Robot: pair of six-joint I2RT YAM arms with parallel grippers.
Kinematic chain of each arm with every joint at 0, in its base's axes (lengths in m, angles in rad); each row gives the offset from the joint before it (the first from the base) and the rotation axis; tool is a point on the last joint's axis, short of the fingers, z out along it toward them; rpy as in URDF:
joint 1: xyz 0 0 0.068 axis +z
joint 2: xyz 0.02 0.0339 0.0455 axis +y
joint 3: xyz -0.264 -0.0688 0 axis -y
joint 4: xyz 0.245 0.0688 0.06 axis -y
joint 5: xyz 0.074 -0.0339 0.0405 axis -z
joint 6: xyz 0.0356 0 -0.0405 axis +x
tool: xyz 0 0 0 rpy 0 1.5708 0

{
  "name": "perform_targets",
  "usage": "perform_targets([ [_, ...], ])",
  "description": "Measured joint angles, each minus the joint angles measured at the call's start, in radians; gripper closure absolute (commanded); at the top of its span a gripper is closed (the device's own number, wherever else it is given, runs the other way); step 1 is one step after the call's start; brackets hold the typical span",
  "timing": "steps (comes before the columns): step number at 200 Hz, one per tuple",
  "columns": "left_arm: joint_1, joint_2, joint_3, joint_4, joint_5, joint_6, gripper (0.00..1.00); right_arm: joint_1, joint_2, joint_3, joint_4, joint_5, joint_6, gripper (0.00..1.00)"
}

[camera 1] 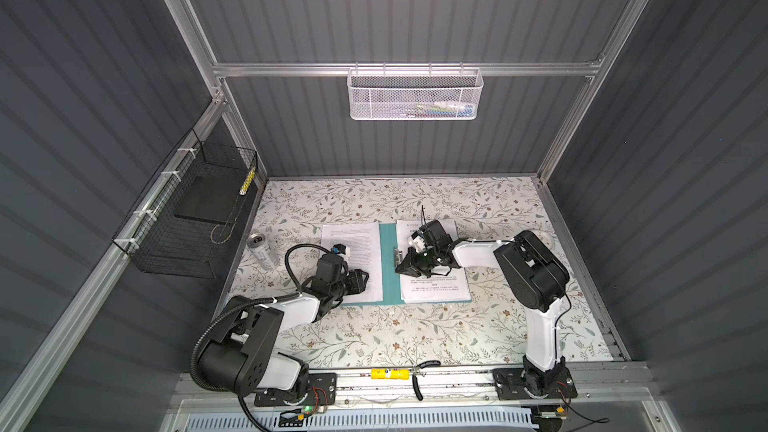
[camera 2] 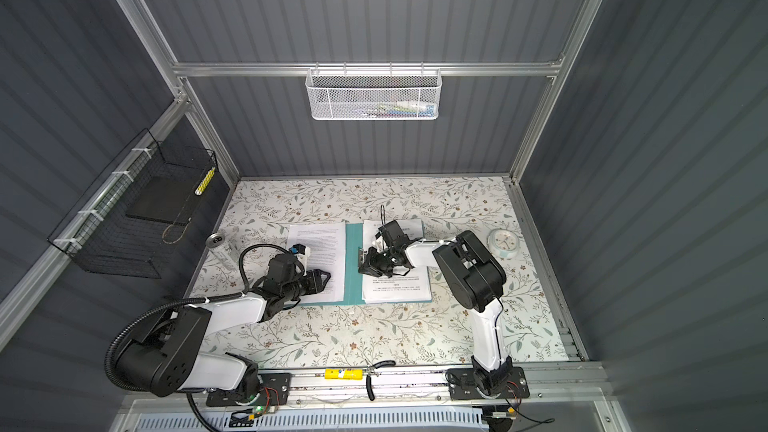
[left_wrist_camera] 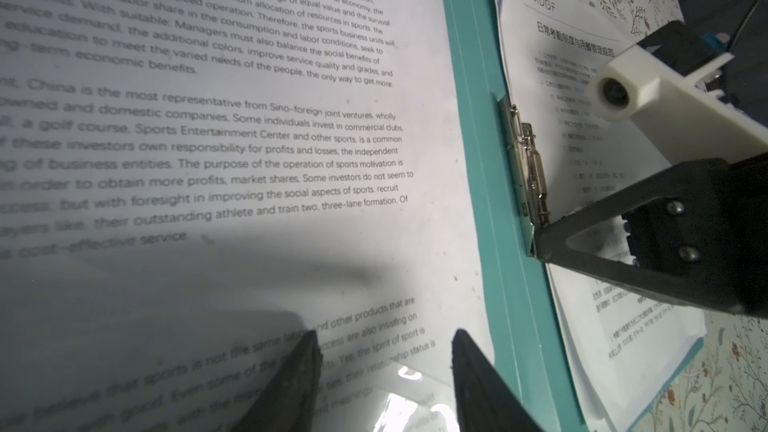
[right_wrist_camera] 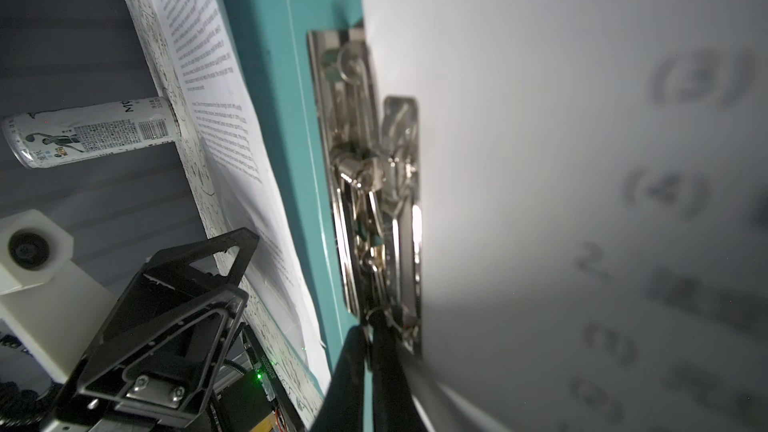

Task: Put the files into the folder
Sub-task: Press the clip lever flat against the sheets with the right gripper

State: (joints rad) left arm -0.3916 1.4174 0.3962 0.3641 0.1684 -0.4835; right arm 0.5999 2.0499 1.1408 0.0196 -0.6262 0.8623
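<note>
The teal folder [camera 1: 388,284] [camera 2: 353,284] lies open and flat on the floral table. Files lie on both flaps. A sheet of English text [camera 1: 353,243] [left_wrist_camera: 249,139] is on the left flap. A stack topped by a titled sheet with a logo [camera 1: 434,290] [left_wrist_camera: 582,56] is on the right flap, its edge by the metal clip [left_wrist_camera: 528,168] [right_wrist_camera: 370,180] at the spine. My left gripper [camera 1: 365,278] [left_wrist_camera: 384,351] is open just over the English sheet's lower part. My right gripper [camera 1: 399,270] [right_wrist_camera: 370,334] is shut, its tips against the near end of the clip.
A drink can [camera 1: 262,249] [right_wrist_camera: 91,132] stands left of the folder. A small clock [camera 2: 503,242] lies at the right. A black wire basket [camera 1: 187,218] holding a black slab hangs on the left wall. A white mesh basket [camera 1: 413,95] hangs on the back rail.
</note>
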Motion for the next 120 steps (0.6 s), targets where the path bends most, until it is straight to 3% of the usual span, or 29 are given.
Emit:
perform_targets([
  [120, 0.005, 0.008, 0.006, 0.003, 0.001, 0.0, 0.47, -0.006, 0.02, -0.042, 0.16, -0.132, 0.169, 0.9],
])
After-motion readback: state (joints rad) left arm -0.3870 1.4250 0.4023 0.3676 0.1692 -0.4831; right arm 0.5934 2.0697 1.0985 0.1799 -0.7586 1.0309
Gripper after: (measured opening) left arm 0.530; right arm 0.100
